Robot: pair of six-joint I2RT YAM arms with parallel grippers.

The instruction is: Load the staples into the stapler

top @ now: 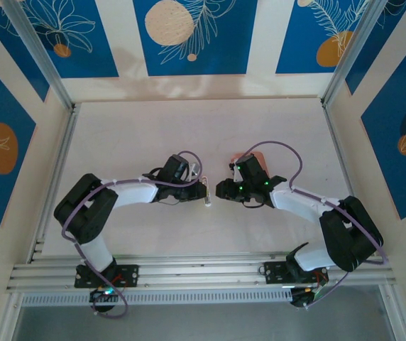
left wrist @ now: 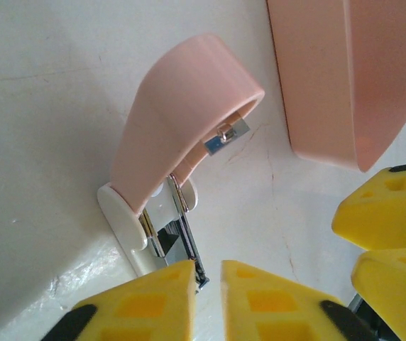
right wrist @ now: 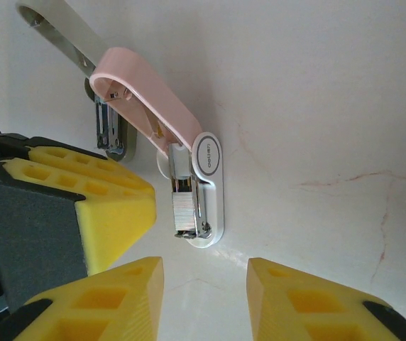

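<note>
The left gripper (left wrist: 208, 277) is sitting closed against the open stapler (left wrist: 182, 121) at bottom centre, the right gripper (right wrist: 204, 284) hovering open.

Left arm (top: 128, 192) was folded sharply at the elbow, forearm stretched toward the middle, and the left gripper (left wrist: 208, 284) was pinched nearly closed, just a sliver between its fingers. Right arm (top: 304, 201) mirrored it, and the right gripper (right wrist: 204, 298) faced its partner, fingers parted, nothing between them.
</note>
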